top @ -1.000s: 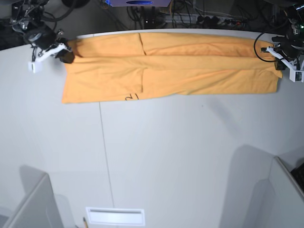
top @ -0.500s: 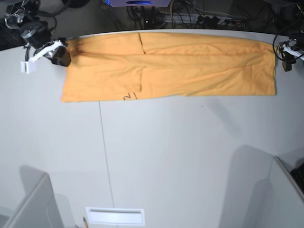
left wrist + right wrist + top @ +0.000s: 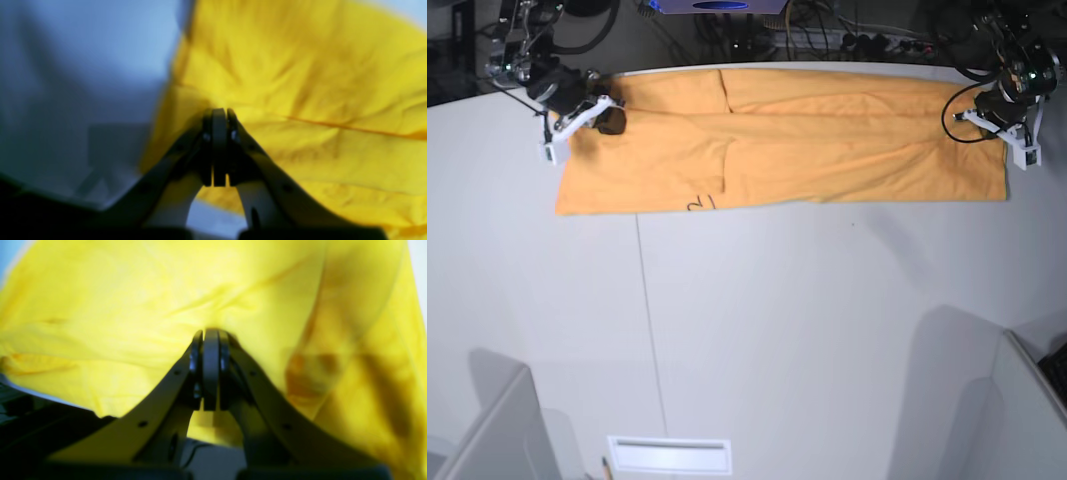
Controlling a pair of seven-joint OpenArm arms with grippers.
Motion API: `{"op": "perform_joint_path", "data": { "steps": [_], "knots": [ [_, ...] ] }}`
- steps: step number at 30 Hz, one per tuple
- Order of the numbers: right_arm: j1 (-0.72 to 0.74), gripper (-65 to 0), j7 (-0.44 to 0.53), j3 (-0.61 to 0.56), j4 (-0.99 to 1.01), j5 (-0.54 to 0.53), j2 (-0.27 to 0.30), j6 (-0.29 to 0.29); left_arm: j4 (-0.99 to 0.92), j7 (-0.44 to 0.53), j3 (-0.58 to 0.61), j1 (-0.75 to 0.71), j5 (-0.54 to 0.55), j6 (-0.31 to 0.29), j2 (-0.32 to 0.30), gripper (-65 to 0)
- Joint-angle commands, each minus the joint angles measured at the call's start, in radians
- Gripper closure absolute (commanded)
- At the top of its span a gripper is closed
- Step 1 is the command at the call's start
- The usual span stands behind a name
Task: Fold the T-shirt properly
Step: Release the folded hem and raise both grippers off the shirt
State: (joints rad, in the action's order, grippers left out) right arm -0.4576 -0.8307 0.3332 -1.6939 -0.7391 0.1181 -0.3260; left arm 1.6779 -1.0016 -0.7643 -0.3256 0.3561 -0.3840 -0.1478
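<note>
both arms have swung back inward over the t-shirt (image 3: 827, 140) ends. left gripper (image 3: 218, 113) and right gripper (image 3: 210, 333) are each clenched, fingers pressed together (blurry, no cloth visibly between).

T-shirt (image 3: 827, 140) is matt woven-looking cloth, soft and lightly creased, with stitched fold seams and a bit of black print at its 6 o'clock edge; in the wrist views the same cloth (image 3: 300, 83) (image 3: 133, 306) reads yellow, dull, no sheen. Table (image 3: 777, 340) is a smooth matt pale surface with one thin seam line. Left gripper (image 3: 218, 113) and right gripper (image 3: 211, 333) have dark matt pads like rubber on dark smooth plastic-looking fingers (image 3: 267, 180) (image 3: 156, 426) with small screw holes; white plastic-looking parts show on both (image 3: 1017, 140) (image 3: 577, 118) in the base view.
</note>
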Motion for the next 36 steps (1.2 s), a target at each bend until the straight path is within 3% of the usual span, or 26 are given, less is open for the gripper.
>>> {"op": "perform_joint_path", "data": {
  "steps": [1, 5, 12, 19, 21, 25, 28, 31, 35, 36],
  "knots": [
    [0.016, 0.0, 0.015, 0.001, 0.012, 0.048, 0.012, 0.009, -0.022, 0.03, 0.007, 0.018, -0.019, 0.0, -0.019, 0.0],
    [0.093, 0.0, 0.034, 0.013, 0.107, 0.062, 0.019, 0.014, -0.155, 0.142, 0.082, 0.098, -0.091, 0.006, -0.02, 0.0],
    [0.279, 0.0, 0.024, 0.073, 0.246, 0.065, 0.021, 0.015, -0.304, 0.145, 0.121, 0.276, -0.165, 0.006, -0.017, 0.0],
    [0.265, 0.0, -0.04, 0.066, -0.044, 0.056, 0.033, 0.006, -0.1, 0.086, 0.101, 0.274, -0.16, 0.0, -0.019, 0.0],
    [0.237, 0.0, -0.04, 0.066, -0.15, 0.037, 0.032, 0.006, -0.028, 0.045, 0.044, 0.273, -0.124, -0.002, -0.017, 0.0],
    [0.211, 0.0, -0.077, 0.076, -0.263, -0.035, 0.033, 0.011, 0.04, -0.076, -0.04, 0.283, 0.09, -0.026, -0.028, 0.0],
    [0.174, 0.0, -0.083, 0.073, -0.271, -0.049, 0.033, 0.011, 0.043, -0.102, -0.077, 0.267, 0.228, -0.026, -0.095, 0.0],
    [0.147, 0.0, -0.08, 0.068, -0.266, -0.047, 0.03, 0.011, 0.041, -0.099, -0.082, 0.247, 0.283, -0.026, -0.141, 0.0],
    [0.121, 0.0, -0.078, 0.068, -0.266, -0.043, 0.004, 0.009, 0.041, -0.099, -0.083, 0.251, 0.281, -0.026, -0.152, 0.0],
    [0.112, 0.0, -0.078, 0.066, -0.266, -0.043, 0.002, 0.009, 0.035, -0.098, -0.083, 0.25, 0.278, -0.026, -0.152, -5.4]
  ]
}}
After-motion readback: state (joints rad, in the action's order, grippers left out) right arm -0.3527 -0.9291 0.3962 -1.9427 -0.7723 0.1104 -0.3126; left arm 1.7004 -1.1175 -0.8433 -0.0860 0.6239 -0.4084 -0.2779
